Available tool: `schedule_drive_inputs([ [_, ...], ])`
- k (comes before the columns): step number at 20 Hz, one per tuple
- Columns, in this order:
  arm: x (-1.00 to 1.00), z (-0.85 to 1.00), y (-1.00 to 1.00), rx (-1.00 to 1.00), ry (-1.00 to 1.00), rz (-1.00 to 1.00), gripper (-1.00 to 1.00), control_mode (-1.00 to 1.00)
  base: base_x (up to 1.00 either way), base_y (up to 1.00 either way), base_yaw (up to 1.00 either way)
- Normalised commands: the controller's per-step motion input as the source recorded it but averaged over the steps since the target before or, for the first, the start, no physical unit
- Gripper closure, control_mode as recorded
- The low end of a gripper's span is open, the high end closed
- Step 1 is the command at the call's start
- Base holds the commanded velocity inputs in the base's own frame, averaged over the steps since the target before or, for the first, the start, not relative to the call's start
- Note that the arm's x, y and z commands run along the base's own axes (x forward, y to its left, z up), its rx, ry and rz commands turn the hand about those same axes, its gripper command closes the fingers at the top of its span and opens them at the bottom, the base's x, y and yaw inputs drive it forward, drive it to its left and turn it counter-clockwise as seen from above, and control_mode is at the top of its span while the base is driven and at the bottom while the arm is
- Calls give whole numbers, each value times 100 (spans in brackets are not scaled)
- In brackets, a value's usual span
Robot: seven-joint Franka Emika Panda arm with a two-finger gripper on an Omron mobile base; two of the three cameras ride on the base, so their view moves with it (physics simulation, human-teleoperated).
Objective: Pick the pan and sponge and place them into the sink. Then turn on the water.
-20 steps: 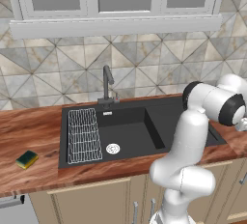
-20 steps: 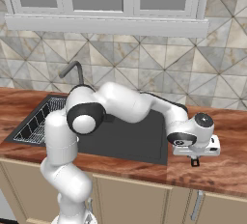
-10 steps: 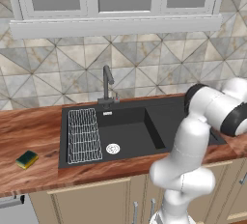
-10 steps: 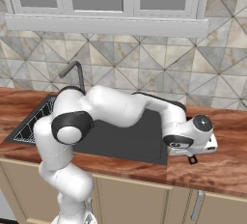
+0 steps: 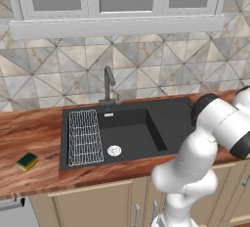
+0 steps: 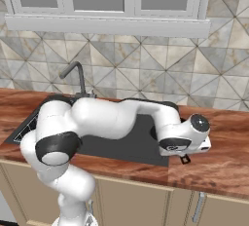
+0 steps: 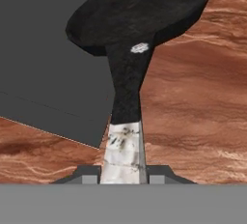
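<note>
Counting: 1 pan, 1 sponge, 1 sink, 1 faucet, 1 wire rack, 1 gripper. Pan is round, black, matte, w/ a long thin dark handle ending in a pale scuffed tip; a small silver rivet sits where handle meets bowl. Pan is held up by its handle in the gripper over the sink's right edge, bowl overlapping the sink's flat black rim. Handle tip runs down between the two dark finger tips in the hand view; they clamp it. Sponge: small rect block, yellow w/ green top, near the counter's left front edge, well apart from sink. Sink: matte black rect, recessed basin, round silver drain, white rack on its left side. Faucet dark grey, angled spout, at sink's back edge. Vs 0.5 s ago: wrist is further left, toward the sink, at about the same height in the right base view; sponge and sink unchanged.
</note>
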Motion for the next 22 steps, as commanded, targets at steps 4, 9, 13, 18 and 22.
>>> schedule_drive_inputs([
  [4,-5,12,42,8,0,4,100,-100,0,0,0],
  [9,-5,8,42,8,0,5,100,-100,0,0,0],
  [13,-1,4,36,9,0,7,100,-100,0,0,0],
  [18,0,0,32,9,0,8,100,-100,0,0,0],
  [22,2,0,32,8,0,9,100,-100,0,0,0],
])
